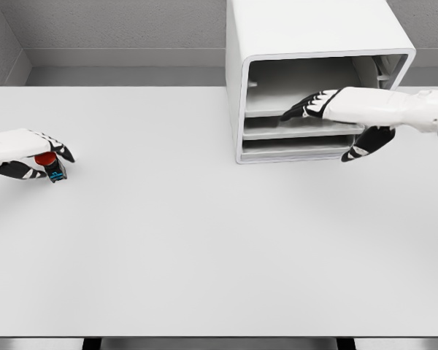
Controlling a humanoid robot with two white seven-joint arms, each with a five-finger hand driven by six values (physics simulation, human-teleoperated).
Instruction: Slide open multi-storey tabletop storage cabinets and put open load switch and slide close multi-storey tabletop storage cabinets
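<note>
Load switch (51, 165), with its red knob on a dark body showing a blue part, sits in the grasp of the left hand (31, 154); the fingers curl over its top and the thumb closes in below it, low over the white table (204, 240) near the far-left edge. Well apart from that hand, across the tabletop toward the far right, stands the white storage cabinet (314, 36). The right hand (343, 120) reaches into its open front, fingers stretched flat and pointing left over a drawer (292, 130), the thumb hanging down outside the front edge; it grips nothing that can be seen. A lower drawer (292, 148) lies just beneath.
</note>
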